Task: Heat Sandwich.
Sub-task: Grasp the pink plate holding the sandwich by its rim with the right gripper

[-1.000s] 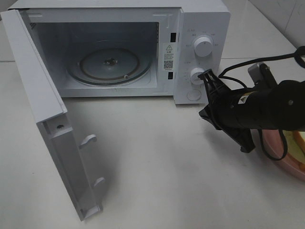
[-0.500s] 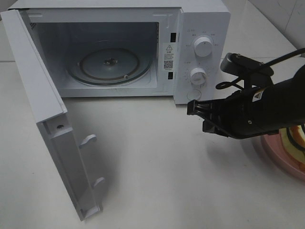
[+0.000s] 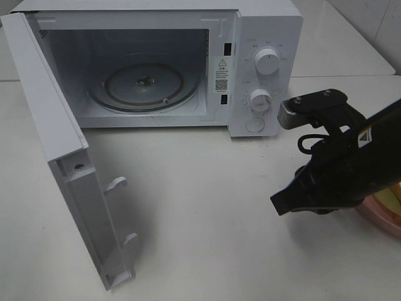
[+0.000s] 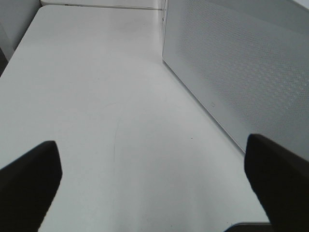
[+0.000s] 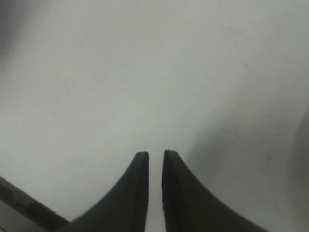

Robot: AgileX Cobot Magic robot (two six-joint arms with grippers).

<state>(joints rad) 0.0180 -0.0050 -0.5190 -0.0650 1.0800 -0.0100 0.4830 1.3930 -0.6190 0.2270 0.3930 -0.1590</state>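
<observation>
Mostly hidden, the sandwich (image 3: 395, 195) shows only as a pale yellow sliver at the right edge of the exterior high view. It lies against the one pink plate (image 3: 383, 221), whose rim peeks out from behind the black right arm (image 3: 351, 169). Its bread and crust cannot be made out.

One white microwave (image 3: 263, 25) fills the upper part of that view, with its single door (image 3: 44, 106) swung wide toward the lower left. The cavity holds one round glass turntable (image 3: 144, 84), which is bare. The door's inner face carries two latch hooks (image 3: 116, 183). The control panel has two knobs, the upper (image 3: 267, 63) and the lower (image 3: 260, 99), and one round button (image 3: 254, 125) beneath them.

The right gripper (image 5: 155, 155) sits at lower right over the white table (image 3: 207, 207), between the microwave and the plate. Its fingers are narrow, parted by only a thin slit, with nothing between them. The left gripper (image 4: 154, 179) stands wide and holds nothing, beside the microwave's perforated side wall (image 4: 241, 63).
</observation>
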